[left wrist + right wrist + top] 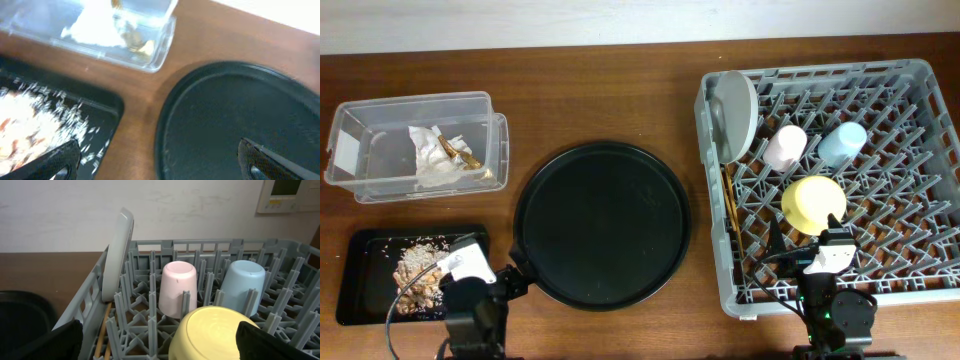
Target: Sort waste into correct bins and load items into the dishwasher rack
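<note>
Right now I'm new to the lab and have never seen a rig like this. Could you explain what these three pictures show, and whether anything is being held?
Two robot arms sit at a table. One picture looks down from above; the other two come from cameras on each wrist. The left fingers hang open between a shallow black tray of food scraps and a round black tray; a clear box beyond holds a napkin. The right fingers are open too, at the grey rack, which holds a plate, pink cup, blue cup, yellow bowl and chopsticks. Neither holds anything.
</note>
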